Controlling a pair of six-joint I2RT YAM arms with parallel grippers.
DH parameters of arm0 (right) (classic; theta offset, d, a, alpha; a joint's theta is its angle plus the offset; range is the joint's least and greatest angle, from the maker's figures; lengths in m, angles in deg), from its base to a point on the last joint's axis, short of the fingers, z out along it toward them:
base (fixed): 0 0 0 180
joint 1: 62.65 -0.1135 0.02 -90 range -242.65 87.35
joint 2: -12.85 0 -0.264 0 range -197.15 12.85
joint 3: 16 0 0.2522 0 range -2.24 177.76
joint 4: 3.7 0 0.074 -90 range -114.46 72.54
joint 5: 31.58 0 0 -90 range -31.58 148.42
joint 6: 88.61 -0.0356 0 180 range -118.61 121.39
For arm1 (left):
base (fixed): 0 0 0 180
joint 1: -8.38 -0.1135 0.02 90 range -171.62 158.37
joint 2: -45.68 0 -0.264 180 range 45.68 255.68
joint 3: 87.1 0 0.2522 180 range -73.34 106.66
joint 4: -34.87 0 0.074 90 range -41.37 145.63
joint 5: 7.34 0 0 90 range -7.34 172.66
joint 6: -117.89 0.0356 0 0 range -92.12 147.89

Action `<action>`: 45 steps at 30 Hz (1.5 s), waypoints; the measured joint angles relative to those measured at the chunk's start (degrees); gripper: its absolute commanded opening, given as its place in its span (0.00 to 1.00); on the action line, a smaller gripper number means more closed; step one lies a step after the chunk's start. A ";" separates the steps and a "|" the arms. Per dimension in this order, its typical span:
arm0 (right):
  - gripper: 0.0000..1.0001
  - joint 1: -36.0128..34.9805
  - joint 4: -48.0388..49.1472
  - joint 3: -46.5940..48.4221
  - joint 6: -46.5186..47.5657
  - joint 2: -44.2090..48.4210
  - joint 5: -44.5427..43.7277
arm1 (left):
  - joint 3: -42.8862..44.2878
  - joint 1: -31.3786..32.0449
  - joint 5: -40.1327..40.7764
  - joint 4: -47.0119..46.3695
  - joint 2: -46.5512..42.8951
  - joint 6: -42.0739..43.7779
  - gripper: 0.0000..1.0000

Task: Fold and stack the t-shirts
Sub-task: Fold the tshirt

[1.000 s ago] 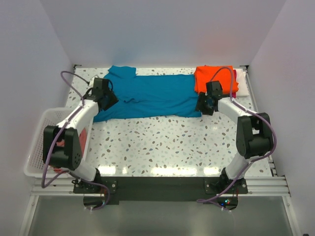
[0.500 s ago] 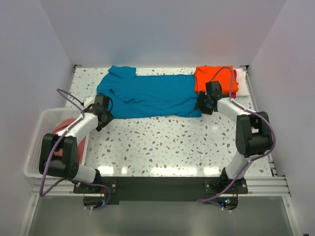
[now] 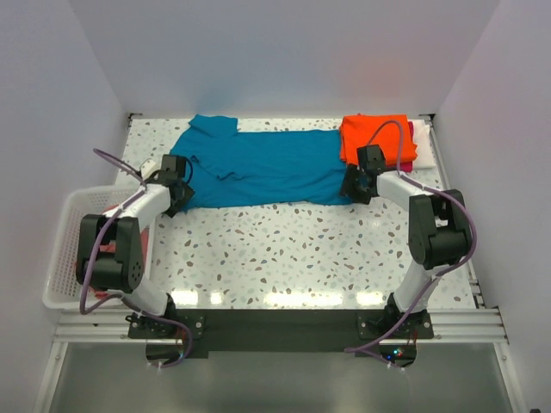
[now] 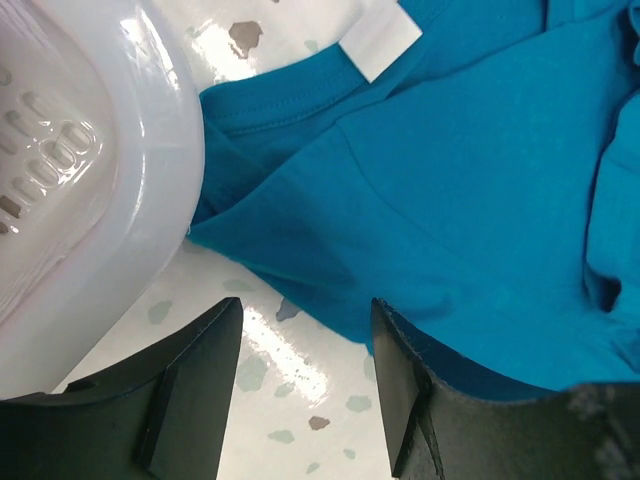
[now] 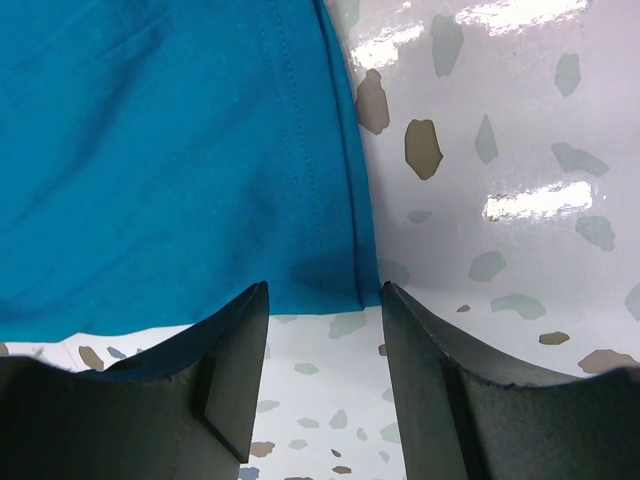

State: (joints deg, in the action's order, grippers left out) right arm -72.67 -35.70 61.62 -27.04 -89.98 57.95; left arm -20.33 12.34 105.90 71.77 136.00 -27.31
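Jaws spread, the left gripper (image 4: 305, 322) and right gripper (image 5: 323, 300) flank the near edge of the teal-blue t-shirt (image 3: 258, 168); an uneven pinch could let cloth slip, skewing the fold.

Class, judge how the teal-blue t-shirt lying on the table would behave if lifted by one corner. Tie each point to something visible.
Probably floppy: the teal-blue t-shirt lies flat with soft folds, so it would drape. Likely light, since the cloth looks thin at the stitched hem. Pushed, it may bunch rather than slide on the glossy table.
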 measured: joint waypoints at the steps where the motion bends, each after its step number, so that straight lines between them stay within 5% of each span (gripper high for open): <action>1: 0.52 0.00 -0.07 0.00 0.00 0.00 0.00 | 0.76 0.00 0.37 0.22 0.79 -0.31 0.59; 19: 0.50 0.00 -0.09 0.02 0.31 -1.36 -0.17 | 5.99 1.49 6.51 1.42 7.02 -2.99 0.59; 33: 0.49 0.00 -0.22 0.02 0.37 -1.25 -0.17 | -1.51 2.29 4.66 2.47 -3.52 -0.68 0.67; 45: 0.49 0.00 -0.22 0.02 0.37 -1.25 -0.02 | -0.07 5.86 8.61 3.58 -2.51 1.70 0.66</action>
State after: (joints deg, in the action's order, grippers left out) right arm -72.67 -35.92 61.64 -26.67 -91.22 57.93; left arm -20.40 18.20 114.52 75.35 133.49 -25.61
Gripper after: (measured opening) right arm 0.494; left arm 0.665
